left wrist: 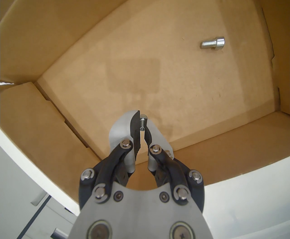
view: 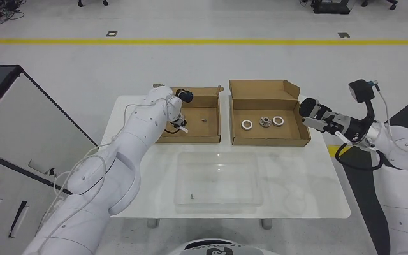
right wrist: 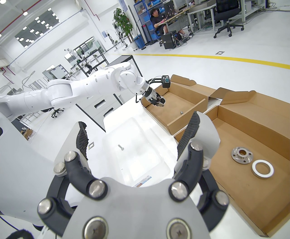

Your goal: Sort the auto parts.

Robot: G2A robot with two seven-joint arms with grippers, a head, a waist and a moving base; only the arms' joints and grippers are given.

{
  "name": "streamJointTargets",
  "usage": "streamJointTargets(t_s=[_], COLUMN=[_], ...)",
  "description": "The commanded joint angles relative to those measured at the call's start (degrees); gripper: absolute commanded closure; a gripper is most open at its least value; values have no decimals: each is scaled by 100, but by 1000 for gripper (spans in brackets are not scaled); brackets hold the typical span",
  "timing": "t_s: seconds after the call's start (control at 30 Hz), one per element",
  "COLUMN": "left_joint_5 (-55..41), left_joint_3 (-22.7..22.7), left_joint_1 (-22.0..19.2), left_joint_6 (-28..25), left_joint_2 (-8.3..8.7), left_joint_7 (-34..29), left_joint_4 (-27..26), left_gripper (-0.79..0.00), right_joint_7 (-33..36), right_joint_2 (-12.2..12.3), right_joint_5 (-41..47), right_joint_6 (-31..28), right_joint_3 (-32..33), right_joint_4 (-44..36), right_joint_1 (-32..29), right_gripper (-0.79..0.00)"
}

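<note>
Left gripper (left wrist: 141,118) pinches a small silver screw (left wrist: 142,124) above the left brown cardboard box (left wrist: 68,56); a silver bolt (left wrist: 212,43) lies to its right. Right gripper (right wrist: 138,121) gapes wide.

A white rectangular table (view: 299,185) stands on a pale glossy floor (view: 255,64). The floor is crossed by a straight yellow painted line (view: 255,41), with two small square metal floor plates (view: 111,33) just beyond it. A white drawer cabinet with a dark frame (view: 38,127) sits by the table's left side, and far behind are a black wheeled office chair (right wrist: 227,13), a tall green potted plant (right wrist: 122,21) and a blue bin (right wrist: 138,41) near it.
</note>
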Motion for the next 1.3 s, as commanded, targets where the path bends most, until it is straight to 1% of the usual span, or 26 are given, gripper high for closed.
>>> streamJointTargets(t_s=[0.0, 0.23, 0.27, 0.3, 0.33, 0.37, 0.4, 0.6, 0.7, 0.77, 0.87, 0.97, 1.0, 1.07, 1.13, 1.2, 1.27], left_joint_5=[15, 83, 82, 77, 73, 71, 53, 1, -93, -111, -65, 46, 95, 265, 460, 685, 867], left_joint_3=[-1, -17, -24, -33, -41, -53, -71, -189, -314, -395, -554, -800, -909, -1198, -1600, -2124, -2643], left_joint_1=[46, 96, 96, 97, 96, 92, 89, 50, 46, 62, 114, 281, 391, 709, 1228, 1923, 2676], left_joint_6=[42, 171, 163, 149, 133, 133, 116, 112, 29, 10, 22, 103, 139, 253, 315, 366, 362], left_joint_2=[-5, -28, -31, -33, -33, -32, -30, 17, 85, 149, 302, 533, 629, 859, 1125, 1397, 1617], left_joint_7=[-28, -41, -44, -50, -55, -52, -43, 52, 191, 273, 366, 308, 226, -2, -369, -853, -1322], left_joint_4=[-19, 6, 11, 19, 31, 43, 50, 40, -76, -248, -668, -1413, -1758, -2683, -3938, -5337, -6670], left_gripper=[0, 0, -102, -237, -443, -671, -785, -785, -785, -785, -785, -785, -785, -785, -785, -785, -785], right_joint_7=[0, 0, 0, 0, 0, 0, 0, 0, 0, 0, 0, 0, 0, 0, 0, 0, 0], right_joint_2=[0, 0, 0, 0, 0, 0, 0, 0, 0, 0, 0, 0, 0, 0, 0, 0, 0], right_joint_5=[0, 0, 0, 0, 0, 0, 0, 0, 0, 0, 0, 0, 0, 0, 0, 0, 0], right_joint_6=[0, 0, 0, 0, 0, 0, 0, 0, 0, 0, 0, 0, 0, 0, 0, 0, 0], right_joint_3=[0, 0, 0, 0, 0, 0, 0, 0, 0, 0, 0, 0, 0, 0, 0, 0, 0], right_joint_4=[0, 0, 0, 0, 0, 0, 0, 0, 0, 0, 0, 0, 0, 0, 0, 0, 0], right_joint_1=[0, 0, 0, 0, 0, 0, 0, 0, 0, 0, 0, 0, 0, 0, 0, 0, 0], right_gripper=[-785, -785, -785, -785, -785, -785, -785, -785, -785, -785, -785, -785, -785, -785, -785, -785, -785])
